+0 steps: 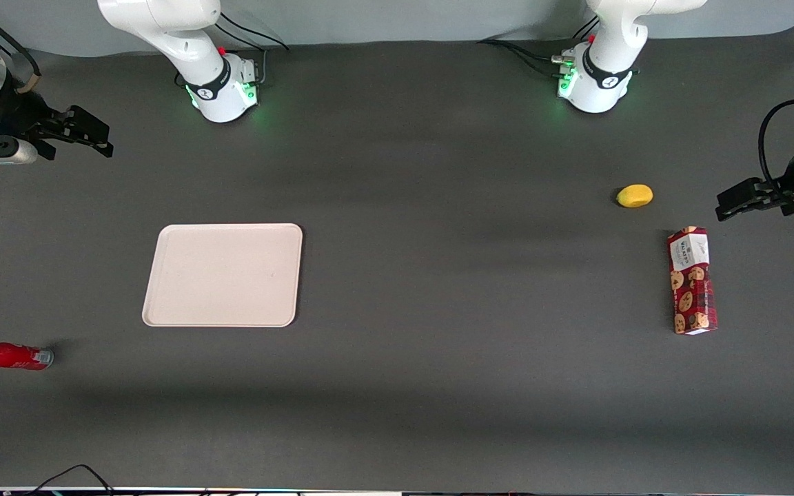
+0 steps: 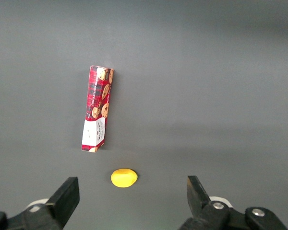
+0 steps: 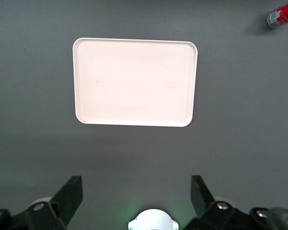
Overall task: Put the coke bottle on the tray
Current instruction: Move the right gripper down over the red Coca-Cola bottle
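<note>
The coke bottle (image 1: 6,355) is small, red, with a red cap and silvery base; it lies on its side on the dark table at the working arm's end, nearer the front camera than the tray. Only its base end shows in the right wrist view (image 3: 281,17). The cream tray (image 1: 223,274) lies flat and bare on the table, and shows whole in the right wrist view (image 3: 135,82). My gripper (image 1: 90,138) is open and empty, held high above the table, farther from the front camera than the tray and the bottle. Its fingers (image 3: 70,195) stand wide apart.
A long red cookie-printed box (image 1: 691,280) and a yellow lemon-like fruit (image 1: 635,195) lie toward the parked arm's end of the table. The two arm bases (image 1: 225,86) stand at the table's back edge.
</note>
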Controlling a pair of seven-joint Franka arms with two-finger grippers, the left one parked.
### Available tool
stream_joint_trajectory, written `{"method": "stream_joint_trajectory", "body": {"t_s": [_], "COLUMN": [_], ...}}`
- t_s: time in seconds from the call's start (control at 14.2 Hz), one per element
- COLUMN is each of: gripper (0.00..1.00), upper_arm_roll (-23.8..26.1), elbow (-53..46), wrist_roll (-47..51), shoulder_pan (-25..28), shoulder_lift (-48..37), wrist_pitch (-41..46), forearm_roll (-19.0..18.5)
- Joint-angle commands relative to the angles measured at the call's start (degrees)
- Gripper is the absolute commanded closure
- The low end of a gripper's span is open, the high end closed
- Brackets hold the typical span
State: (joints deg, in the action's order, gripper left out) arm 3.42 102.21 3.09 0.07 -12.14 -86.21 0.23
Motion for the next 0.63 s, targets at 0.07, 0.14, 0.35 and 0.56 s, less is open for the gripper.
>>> {"method": "stream_joint_trajectory", "body": {"t_s": [0.07, 0.14, 0.35, 0.56], "gripper": [0.0, 0.0, 0.0, 0.0], "upper_arm_roll": [0.1, 0.1, -3.9, -11.3], "elbow": [-2.0, -3.1, -5.8, -9.3], "wrist_roll": [1.5, 1.0, -11.0, -30.2], "shoulder_pan": [0.1, -0.4, -0.5, -0.7], "shoulder_lift": [1.1, 1.6, 4.8, 11.0], "wrist_pitch": [-0.6, -0.6, -0.8, -3.1], "forearm_roll": [0.6, 0.6, -2.1, -3.9]}}
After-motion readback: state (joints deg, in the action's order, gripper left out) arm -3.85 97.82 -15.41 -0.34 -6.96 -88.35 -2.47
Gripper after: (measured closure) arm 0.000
